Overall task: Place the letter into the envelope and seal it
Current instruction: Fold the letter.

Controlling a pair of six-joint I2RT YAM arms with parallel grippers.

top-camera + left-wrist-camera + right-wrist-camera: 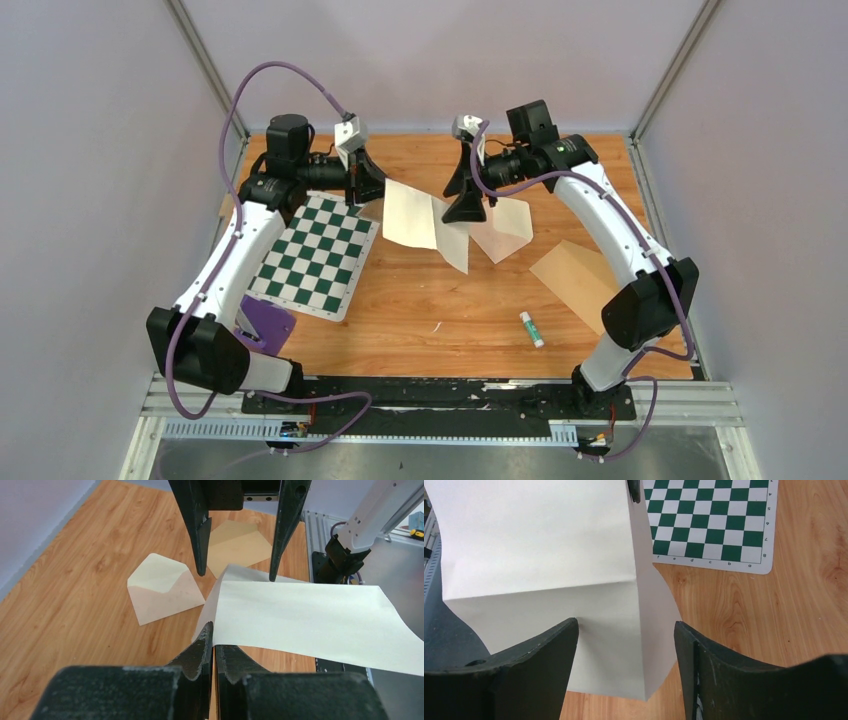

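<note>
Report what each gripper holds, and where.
Left gripper pinches the letter at its edge by a crease. Right gripper is open astride the letter, holding nothing.

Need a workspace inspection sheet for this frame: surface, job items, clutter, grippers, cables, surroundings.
Surface: wooden table, no damage seen.
Job's things: letter lifted, creased, plain side showing; envelope flat, flap open; glue stick lying near the front.
Clutter: chessboard mat; tan rectangle; purple object by the left arm's base.
Grippers: left gripper pinches the letter's edge; right gripper open, jaws either side of the letter.
Cables: purple cables along both arms, off the paper.
Surroundings: grey walls.
</note>
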